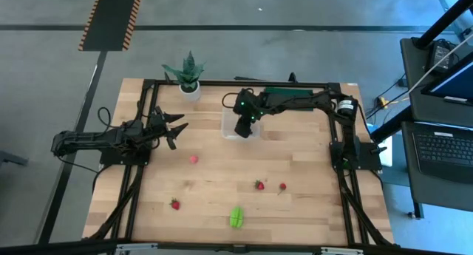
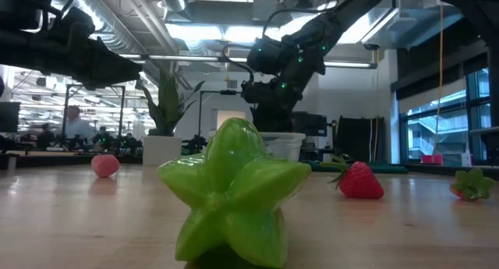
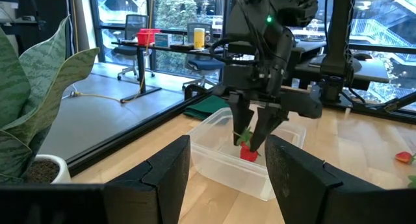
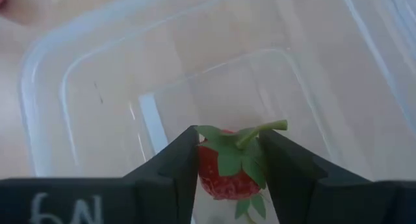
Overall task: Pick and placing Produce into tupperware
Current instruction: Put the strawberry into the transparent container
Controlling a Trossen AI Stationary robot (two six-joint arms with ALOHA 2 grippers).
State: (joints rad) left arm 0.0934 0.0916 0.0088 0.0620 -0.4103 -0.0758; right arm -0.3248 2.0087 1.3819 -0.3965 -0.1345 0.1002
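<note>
The right gripper (image 4: 227, 165) hangs inside the clear box (image 1: 230, 129), its fingers clamped on a strawberry (image 4: 224, 172) held just above the box floor. The left gripper (image 1: 176, 129) waits over the bench's (image 1: 310, 211) left side, fingers apart and empty. Loose on the bench lie three berries (image 1: 259, 185), a pink piece (image 1: 194, 159) and a green piece (image 1: 236, 216).

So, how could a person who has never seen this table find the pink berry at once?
Start at the spiky plant in its white pot at the table's far edge. Come toward the near edge, past the open left hand, to the pink berry lying alone on bare wood. It is pale pink; the other loose berries are deep red.
</note>
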